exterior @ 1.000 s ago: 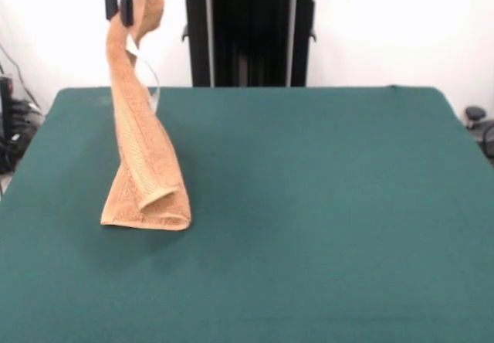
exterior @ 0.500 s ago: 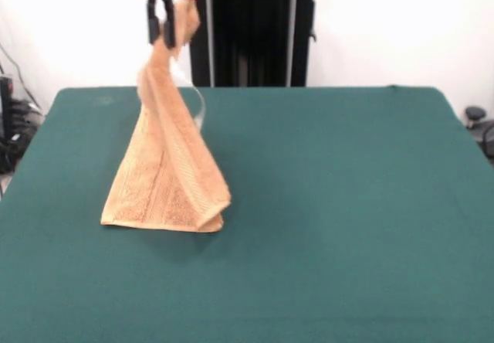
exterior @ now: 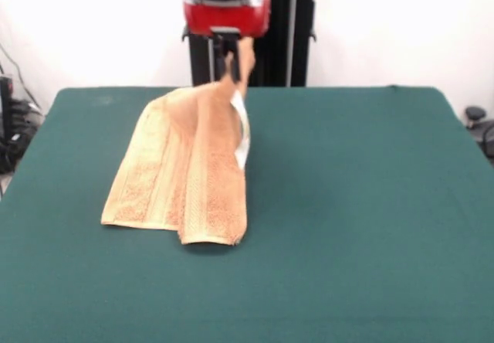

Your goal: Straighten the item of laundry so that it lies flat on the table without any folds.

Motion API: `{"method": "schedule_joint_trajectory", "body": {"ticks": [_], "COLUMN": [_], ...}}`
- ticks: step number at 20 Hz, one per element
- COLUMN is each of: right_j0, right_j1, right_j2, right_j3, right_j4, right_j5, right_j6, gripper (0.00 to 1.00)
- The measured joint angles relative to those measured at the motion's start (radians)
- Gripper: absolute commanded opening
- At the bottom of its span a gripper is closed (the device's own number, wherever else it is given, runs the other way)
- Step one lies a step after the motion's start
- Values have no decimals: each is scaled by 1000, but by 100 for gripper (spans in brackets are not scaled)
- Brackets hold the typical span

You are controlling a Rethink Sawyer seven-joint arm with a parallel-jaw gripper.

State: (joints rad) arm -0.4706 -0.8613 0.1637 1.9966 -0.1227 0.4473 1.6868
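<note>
The orange-tan towel [exterior: 181, 173] lies partly spread on the left half of the green table [exterior: 355, 188]. Its near edge rests on the cloth, and its right side is folded over on itself. Its far corner is lifted and pinched in my gripper [exterior: 230, 59], which hangs from the red wrist above the table's far edge, just left of centre. The gripper is shut on that corner. A white tag [exterior: 241, 130] shows on the towel's right edge below the gripper.
The robot's black pedestal [exterior: 251, 42] stands behind the table's far edge. Cables and dark equipment [exterior: 11, 127] sit off the table's left side, and a dark object [exterior: 478, 123] at the right edge.
My gripper has moved right and lower with the towel's corner. The towel has gone from a tall hanging twist to a lower, wider spread on the table.
</note>
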Motion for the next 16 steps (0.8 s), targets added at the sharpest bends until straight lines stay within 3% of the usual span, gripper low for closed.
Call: {"method": "schedule_joint_trajectory", "body": {"ticks": [6,16], "right_j0": [2,-30], "right_j1": [105,246], "right_j2": [68,199], "right_j3": [66,159], "right_j4": [35,46], "right_j5": [-118,-207], "right_j6": [0,0], "gripper": [0,0]}}
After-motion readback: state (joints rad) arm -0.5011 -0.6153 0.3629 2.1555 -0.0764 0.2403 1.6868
